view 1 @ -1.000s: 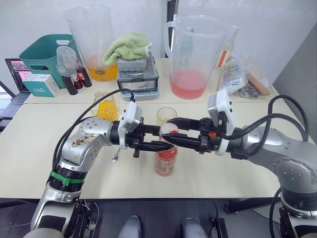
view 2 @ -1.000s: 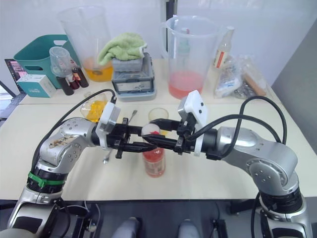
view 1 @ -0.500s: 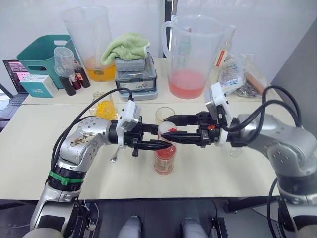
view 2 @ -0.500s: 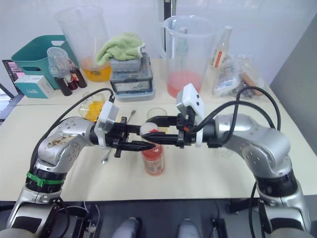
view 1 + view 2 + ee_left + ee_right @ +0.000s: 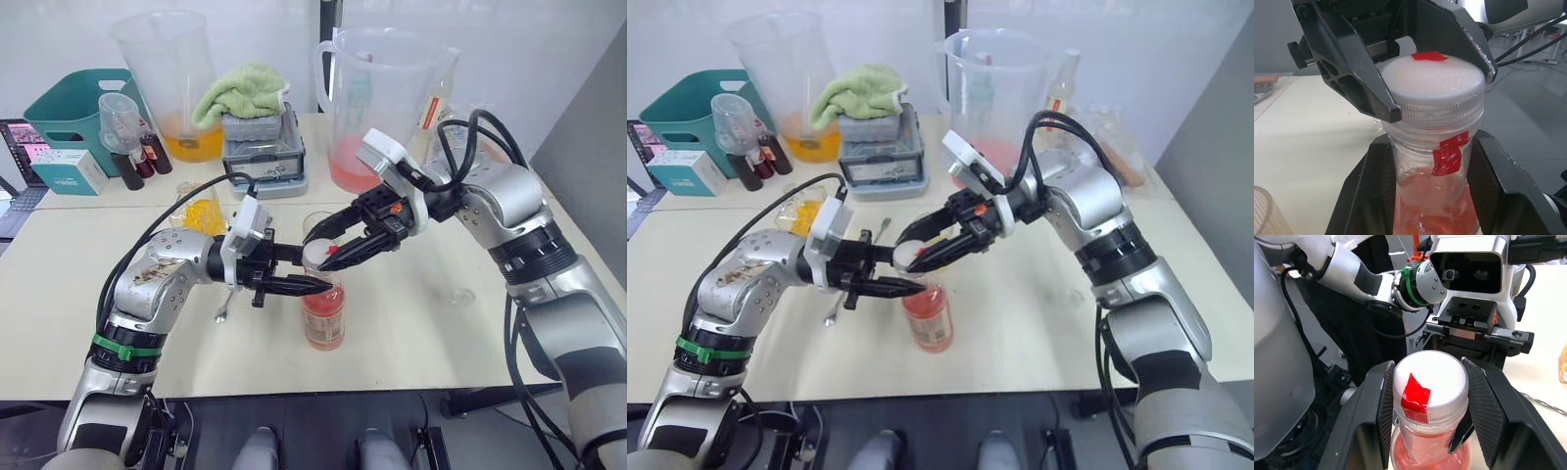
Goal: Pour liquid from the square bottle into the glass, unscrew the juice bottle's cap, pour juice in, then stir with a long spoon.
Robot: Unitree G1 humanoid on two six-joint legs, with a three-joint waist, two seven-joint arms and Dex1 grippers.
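Pale counter (image 5: 88,323) with clutter along its far edge: two large clear pitchers, one (image 5: 168,78) holding orange liquid and one (image 5: 377,103) holding pink, with a green towel (image 5: 240,86) on a grey box (image 5: 260,147) between them and a teal bin (image 5: 78,103) at the far left corner.

Right arm: over the last second its elbow has swung up and back, so the forearm now reaches down to the bottle from the far right side instead of lying level across the counter. The right gripper (image 5: 1425,404) remains clenched on the cap (image 5: 1431,387), one finger pressed to each side of its rim.

Left arm: unchanged in pose. The left gripper (image 5: 1432,171) clamps the neck of the juice bottle (image 5: 323,308) just below the cap, bracing it.

Juice bottle: upright near the middle of the counter, toward the near edge, about half full of pink juice. The glass (image 5: 326,230) stands just behind it; the square bottle (image 5: 204,211) stands further to the left, behind the left forearm, and the long spoon (image 5: 224,309) lies below that forearm.

Interpretation: the rotation of the right arm with the cap held suggests the unscrewing turn is under way. The cap sits on the neck, so the juice pour is not yet possible.
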